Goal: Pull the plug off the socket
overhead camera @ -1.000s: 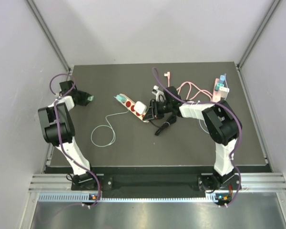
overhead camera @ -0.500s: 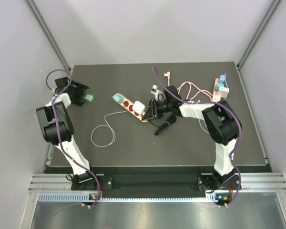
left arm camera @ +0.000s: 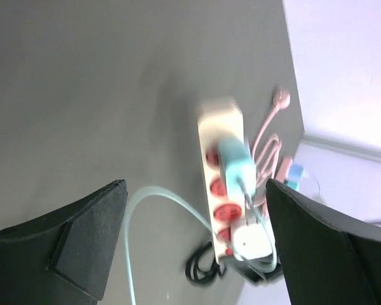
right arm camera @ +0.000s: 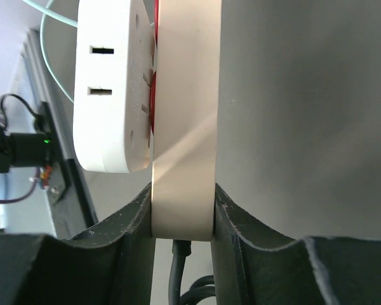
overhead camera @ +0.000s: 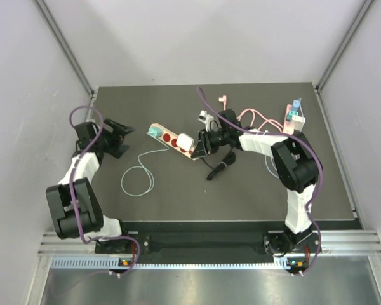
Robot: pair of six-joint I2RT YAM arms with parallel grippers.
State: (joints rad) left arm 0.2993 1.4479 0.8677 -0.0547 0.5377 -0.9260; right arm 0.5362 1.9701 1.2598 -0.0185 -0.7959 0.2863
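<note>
Lying ahead of my wide-open, empty left hand [left arm camera: 193, 194], the teal plug [left arm camera: 236, 166] tops the power strip [left arm camera: 219, 117] my right hand [right arm camera: 183, 204] clamps.

The table [overhead camera: 241, 197] in front of me is a dark grey, matte slab. A cream power strip [overhead camera: 171, 140] with red sockets is held up off it by my right gripper, left of centre toward the rear, set at a slant. A thin teal cable [overhead camera: 138, 180] curls into a loose loop on the surface nearer to me than the strip. A black cord [overhead camera: 219, 168] lies bunched just beside the strip's right end. Further back, a pink cable [overhead camera: 251, 117] winds toward a pink block [overhead camera: 292, 117] near the right rear edge.
</note>
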